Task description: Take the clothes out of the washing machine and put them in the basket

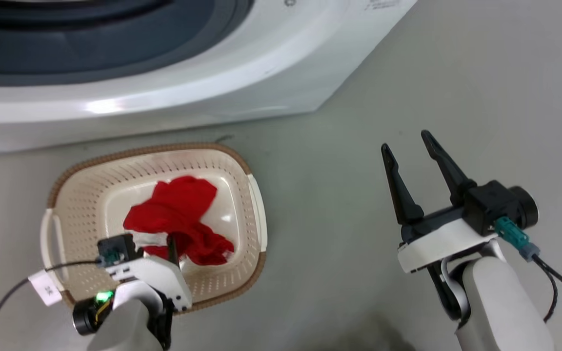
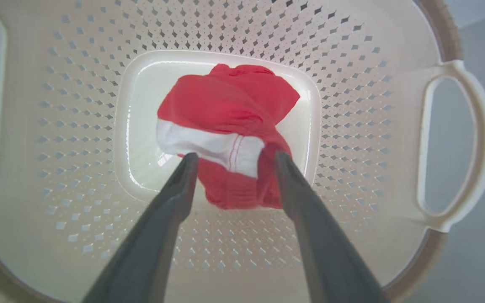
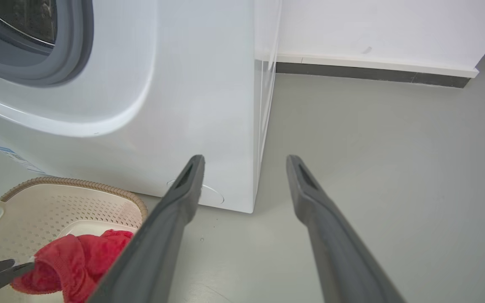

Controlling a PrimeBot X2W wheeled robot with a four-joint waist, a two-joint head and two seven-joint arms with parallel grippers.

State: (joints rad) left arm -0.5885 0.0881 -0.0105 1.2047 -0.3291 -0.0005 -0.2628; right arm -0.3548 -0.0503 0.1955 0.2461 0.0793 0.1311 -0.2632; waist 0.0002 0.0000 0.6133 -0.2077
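The clothes, a crumpled red garment with a white band, lie on the bottom of the cream basket on the floor in front of the washing machine. My left gripper reaches down over the basket. In the left wrist view its fingers stand open, one tip on each side of the clothes, at about the height of the basket rim. My right gripper hovers open and empty over bare floor to the right of the basket. The right wrist view shows the washing machine corner and the clothes.
The washer's grey door ring shows at the upper left of the right wrist view. A wall with a dark skirting runs behind the machine. Grey floor stretches right of the basket. A cable with a white tag trails from my left wrist.
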